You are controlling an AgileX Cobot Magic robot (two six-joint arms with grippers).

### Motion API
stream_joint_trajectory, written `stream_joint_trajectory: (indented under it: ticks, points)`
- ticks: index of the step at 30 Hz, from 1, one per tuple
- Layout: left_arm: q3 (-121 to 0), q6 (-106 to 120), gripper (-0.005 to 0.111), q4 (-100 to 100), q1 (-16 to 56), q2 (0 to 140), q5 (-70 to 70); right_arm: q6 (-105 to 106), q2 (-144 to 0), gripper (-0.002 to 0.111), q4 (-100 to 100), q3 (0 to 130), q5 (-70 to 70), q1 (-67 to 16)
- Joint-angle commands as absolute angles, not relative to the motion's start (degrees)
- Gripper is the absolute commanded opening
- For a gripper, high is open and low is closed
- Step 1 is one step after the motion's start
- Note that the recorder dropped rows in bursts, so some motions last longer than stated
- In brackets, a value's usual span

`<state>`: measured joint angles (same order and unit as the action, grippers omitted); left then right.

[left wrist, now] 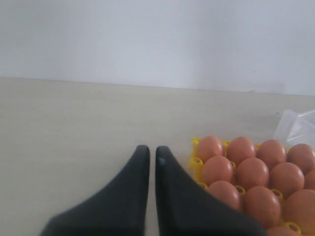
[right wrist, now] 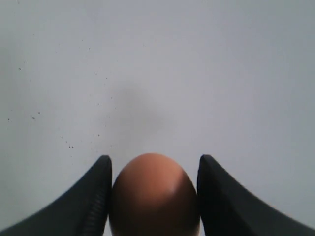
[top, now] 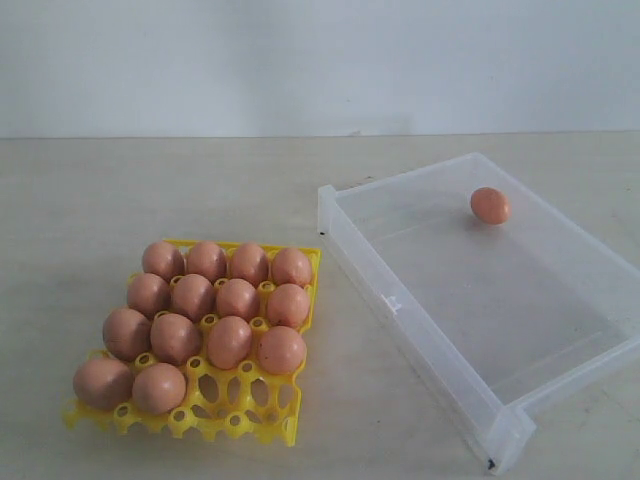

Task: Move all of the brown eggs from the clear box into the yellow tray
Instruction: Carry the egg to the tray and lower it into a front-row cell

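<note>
The right claw (right wrist: 155, 160) is clamped on a smooth, matte, reddish-brown oval egg (right wrist: 153, 196), with one black finger against each flank. That hold probably keeps the round shell from slipping. Behind it is only a blank pale surface, and the exterior view shows no arm, so I cannot tell where it hangs. The left claw (left wrist: 151, 149) is empty, its fingers together but for a thin slit. It hangs low over the table near the tray, seemingly parked clear of the other arm's path.

The flat, pale beige table (top: 120, 190) carries two things. The large, shallow clear box (top: 470, 300) of translucent plastic sits skewed towards the table's right edge. A lone egg (top: 490, 205) lies on its floor near its far corner.

The bright yellow tray (top: 240, 415), an openwork plastic lattice, lies towards the table's near left corner, with one corner close to the box. Fourteen eggs (top: 192, 296) sit in its cups, which stop them rolling. The two cups at the tray's near corner on the box side are bare, presumably meant for the gripped egg and the one left in the box.
</note>
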<state>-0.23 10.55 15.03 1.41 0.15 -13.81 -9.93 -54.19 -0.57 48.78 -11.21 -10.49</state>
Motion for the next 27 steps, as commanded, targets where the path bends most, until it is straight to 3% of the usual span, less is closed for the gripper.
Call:
stream_joint_trajectory:
  ticks: [1,11,16,22,27]
  points:
    - [0.0,10.1,0.004,15.1,1.9,0.0,-13.3,-10.1,-53.2,0.0,-6.8,48.7,-8.3,-13.9]
    - [0.0,10.1,0.004,15.1,1.9,0.0,-13.3,-9.6,-54.3,0.0,-11.3,48.7,-0.8,-43.4]
    - [0.0,10.1,0.004,15.1,1.9,0.0,-13.3,-7.2,-61.8,0.0,-11.3,48.7,3.1,-54.7]
    - [0.0,10.1,0.004,15.1,1.9,0.0,-13.3,-5.8,-74.6,0.0,-11.0,48.7,1.9,-58.3]
    - [0.0,10.1,0.004,15.1,1.9,0.0,-13.3,-20.5,-86.4,0.0,-9.3,48.7,-25.1,-58.3]
